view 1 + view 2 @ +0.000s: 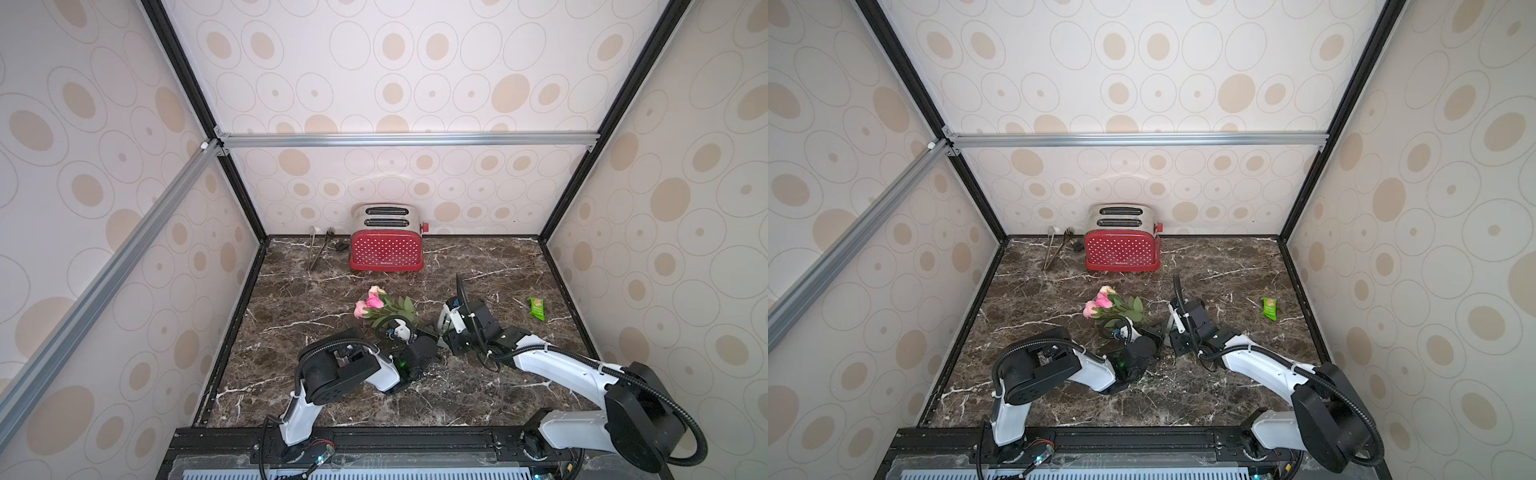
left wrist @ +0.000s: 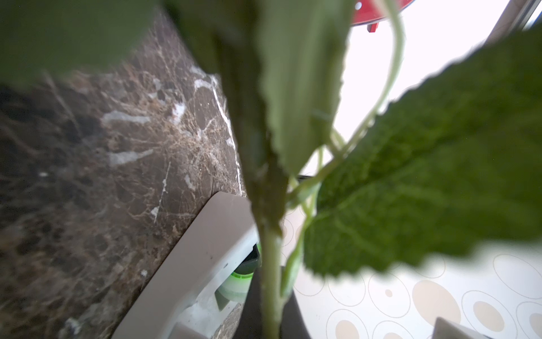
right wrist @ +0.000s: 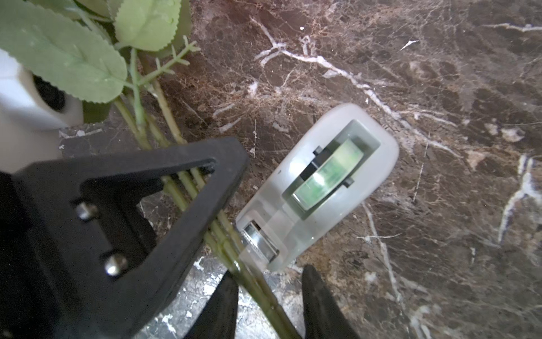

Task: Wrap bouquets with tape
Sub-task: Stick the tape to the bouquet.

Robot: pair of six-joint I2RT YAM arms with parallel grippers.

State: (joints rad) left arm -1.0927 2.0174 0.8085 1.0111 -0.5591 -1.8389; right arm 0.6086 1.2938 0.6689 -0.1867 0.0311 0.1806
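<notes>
The left gripper (image 3: 202, 176) was clamped tight on the stems (image 3: 159, 117) of the bouquet (image 1: 382, 307), its black jaws meeting around them; three stems could be counted in the gap behind the tips. The right gripper (image 3: 269, 273) stood partly open: its two fingers (image 3: 225, 299) were well apart, with the lower ends of the stems running between them and no clear contact on either side.

Just beside those stems lay the one tape dispenser (image 3: 319, 187), flat on the marble tabletop (image 3: 440, 88). Its cutter end pointed at the stems, and the greenish roll showed in its top. Whether tape already reached the stems could not be told.

The bouquet lay near the middle of the table, in front of the toaster, with its heads away from the grippers. There were three roses: two pink (image 1: 374, 300) and one peach (image 1: 376, 289), with green leaves (image 1: 401, 305) spread between them and the left gripper.

Farther out stood one red toaster (image 1: 386, 245) against the back wall and one pair of tongs (image 1: 318, 249) beside it. One green snack packet (image 1: 537, 308) lay on the right of the table, well apart from both arms.
</notes>
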